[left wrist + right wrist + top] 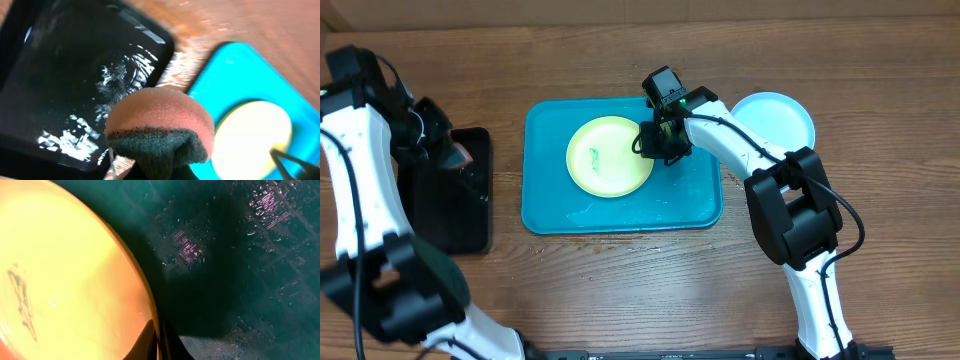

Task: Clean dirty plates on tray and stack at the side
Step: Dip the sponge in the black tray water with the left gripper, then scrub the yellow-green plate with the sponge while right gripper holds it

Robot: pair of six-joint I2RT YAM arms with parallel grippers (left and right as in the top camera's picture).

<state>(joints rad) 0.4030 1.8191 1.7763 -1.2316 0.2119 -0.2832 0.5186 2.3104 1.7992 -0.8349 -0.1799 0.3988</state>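
A yellow-green plate [609, 156] with a teal smear lies on the turquoise tray [545, 205]. My right gripper [651, 141] is shut on the plate's right rim; the right wrist view shows both fingers [159, 339] pinching the rim of the plate [60, 275], with the tray floor [240, 255] behind. A pale cyan plate [778, 118] sits on the table right of the tray; a white edge shows beneath it. My left gripper [458, 160] is shut on a pink and dark green sponge [159, 125] above the black tray [70, 75]. The tray [235, 65] and plate [252, 137] show beyond.
A black rectangular tray [450, 210], wet inside, stands left of the turquoise tray. Water drops lie on the turquoise tray's floor. Bare wooden table [650, 290] runs along the front.
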